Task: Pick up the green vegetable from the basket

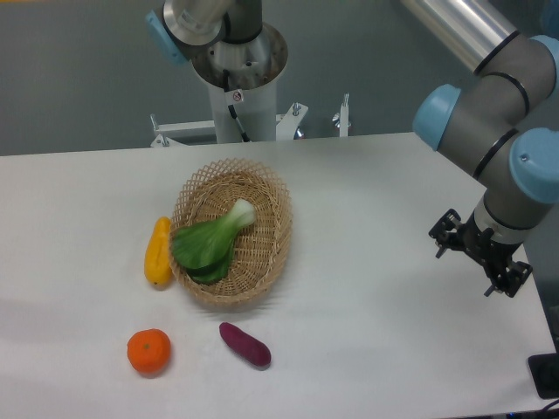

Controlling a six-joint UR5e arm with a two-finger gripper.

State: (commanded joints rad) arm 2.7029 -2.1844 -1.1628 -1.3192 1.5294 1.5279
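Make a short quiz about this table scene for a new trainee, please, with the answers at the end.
1. True or false: the bok choy lies inside the basket.
2. Which item touches the basket's outer rim: A) the yellow vegetable, B) the orange, C) the purple sweet potato?
3. Where is the gripper relative to the basket?

Key: 1. True. 2. A. 3. Far off to the image right, above the bare table, holding nothing; its jaws are open.

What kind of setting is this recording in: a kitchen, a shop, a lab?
Most likely a robotics lab. A white table carries staged produce: a basket holding a green vegetable. A grey robot arm is mounted beside it, above a plain grey floor.
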